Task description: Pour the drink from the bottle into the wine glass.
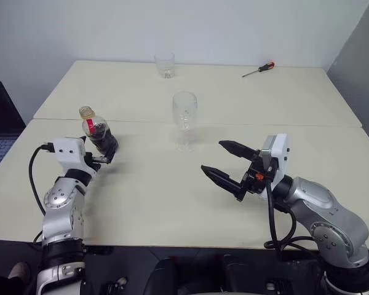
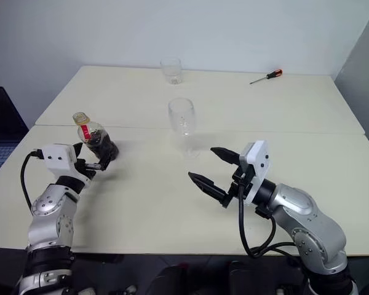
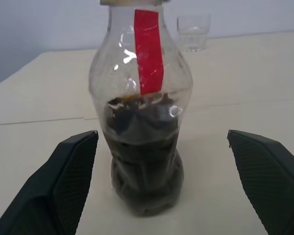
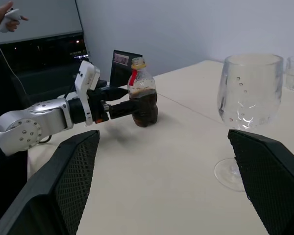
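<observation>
Clear plastic, the bottle is standing capped at the left of the head view on the table, dark drink filling its lower half, and my left end effector is reaching around it with fingers spread wide, not touching. My right end effector is hovering low at centre-right, fingers gaping wide with nothing between them. Between both, slightly higher in the frame, the wine glass is standing upright.

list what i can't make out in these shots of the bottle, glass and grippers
- Bottle cap: cut off by the upper edge of the left wrist view.
- Left gripper fingers: in the head views they overlap the bottle, so contact can't be judged there.
- Wine glass foot: partly behind the right gripper's finger in the right wrist view.
- Screwdriver: too small to read its tip.
- Tumbler: contents too small to tell.
</observation>
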